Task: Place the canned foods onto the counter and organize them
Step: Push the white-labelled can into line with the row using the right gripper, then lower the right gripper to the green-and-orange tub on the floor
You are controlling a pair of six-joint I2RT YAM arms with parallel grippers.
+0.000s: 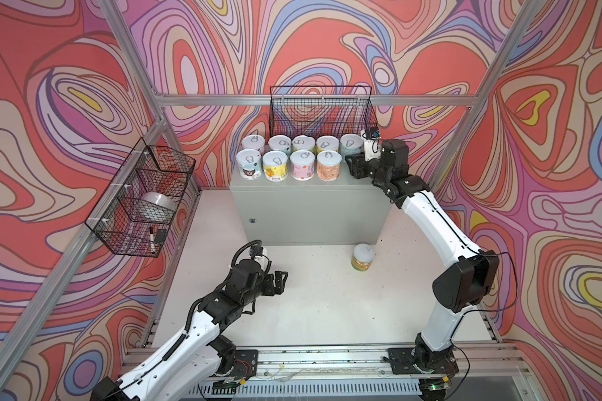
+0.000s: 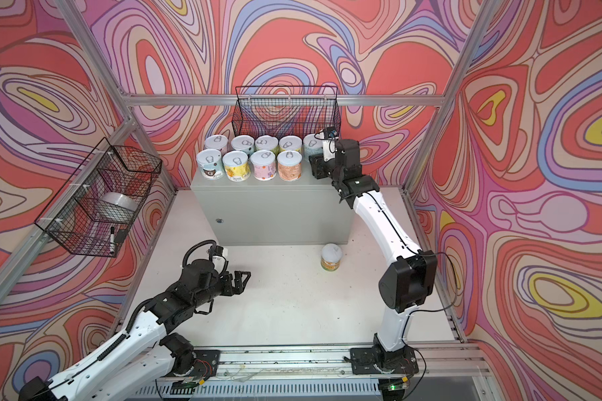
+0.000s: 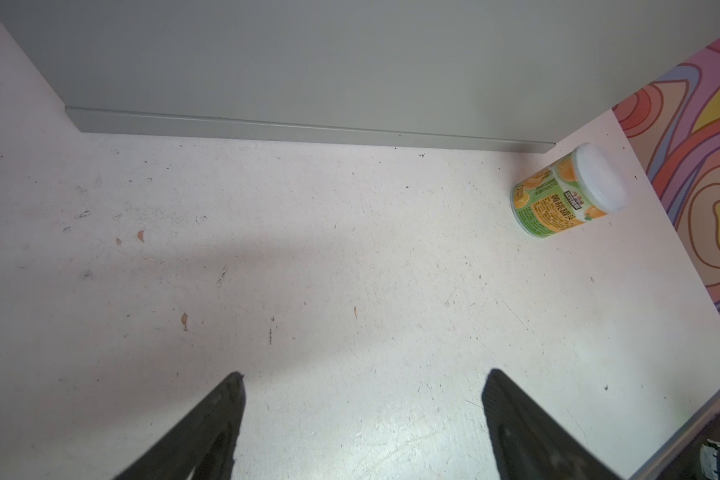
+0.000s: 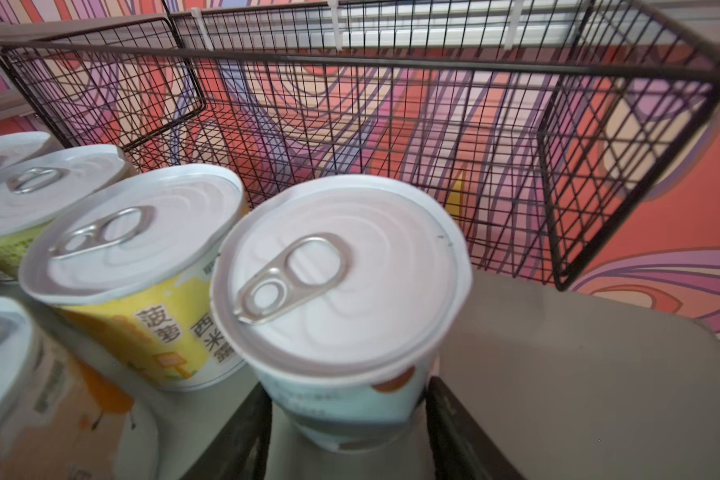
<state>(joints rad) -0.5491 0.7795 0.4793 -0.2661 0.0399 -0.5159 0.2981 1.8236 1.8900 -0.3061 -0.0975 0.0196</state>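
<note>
The right gripper [image 4: 348, 386] pinches the pale-blue can [image 4: 341, 282], seating it at the back right of the counter [image 1: 310, 208]. The left gripper [image 3: 364, 374] hangs spread, empty; the green-orange can [image 1: 363, 258] before the counter likely needs fetching next.

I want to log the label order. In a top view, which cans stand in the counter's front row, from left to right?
White bear-label can → yellow can → pink can → orange can.

top views look down on everything; wrist views sit near the counter [image 3: 308, 62].
</note>
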